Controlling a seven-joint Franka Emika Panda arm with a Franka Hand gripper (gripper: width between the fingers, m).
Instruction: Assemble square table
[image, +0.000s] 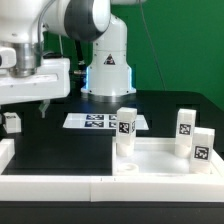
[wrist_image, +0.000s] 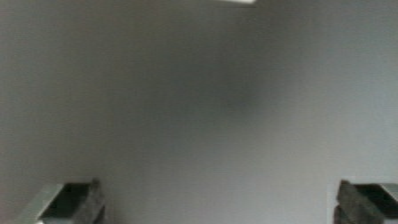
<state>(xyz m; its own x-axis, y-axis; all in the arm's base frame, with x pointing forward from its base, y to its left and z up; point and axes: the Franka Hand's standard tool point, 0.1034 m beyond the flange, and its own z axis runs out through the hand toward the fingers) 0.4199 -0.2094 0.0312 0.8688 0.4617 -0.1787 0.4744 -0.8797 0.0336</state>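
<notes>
In the exterior view the square slab (image: 100, 165) runs off the view's right edge, and the gripper (image: 44, 106) is too small and dark to show how its jaws stand. The arm (image: 60, 40) is cut by the top and the view's left edge. The wrist view is a blurred grey field (no surface can be identified), with only two fingertips (wrist_image: 71, 203) showing, cropped by the picture's edge.

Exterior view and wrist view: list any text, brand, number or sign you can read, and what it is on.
No readable words or numbers.
Robot base: a small dark emblem, too blurred to read.
Legs, marker board: black-and-white square tags, patterns only.
Wrist view: only blurred grey and the fingers; no text.
</notes>
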